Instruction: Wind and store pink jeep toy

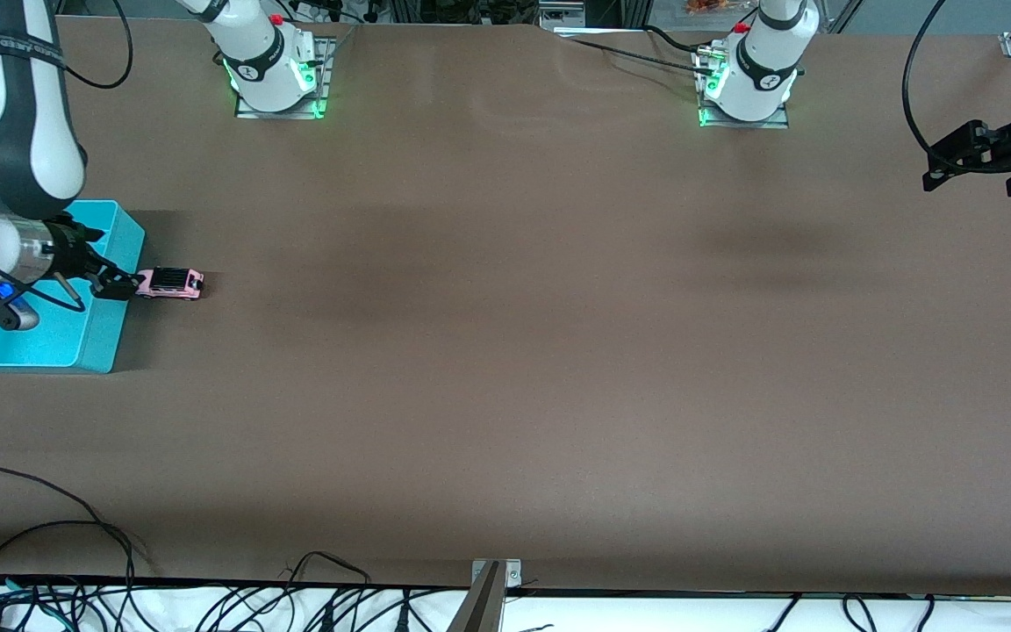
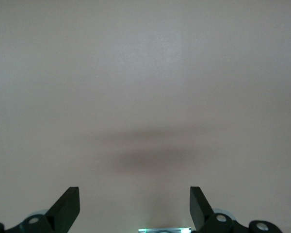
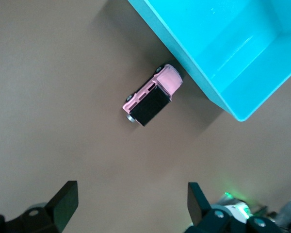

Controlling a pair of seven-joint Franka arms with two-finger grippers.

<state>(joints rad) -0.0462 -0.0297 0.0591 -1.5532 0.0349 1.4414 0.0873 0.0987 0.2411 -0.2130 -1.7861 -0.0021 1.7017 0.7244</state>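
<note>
Front view: right gripper [image 1: 124, 285] hides the jeep's [image 1: 174, 283] end by the bin [image 1: 111, 351]; its wrist view shows jeep whole on desk [image 1: 505, 351], touching bin, jaws released. Left gripper [image 1: 935, 171] waits, jaws released

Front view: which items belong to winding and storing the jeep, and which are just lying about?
Job:
- pink jeep toy, on the table against the bin
- turquoise bin
- right gripper, open, over the bin's edge beside the jeep

Not in use:
- left gripper, open, waiting
- cables along the table's near edge
</note>
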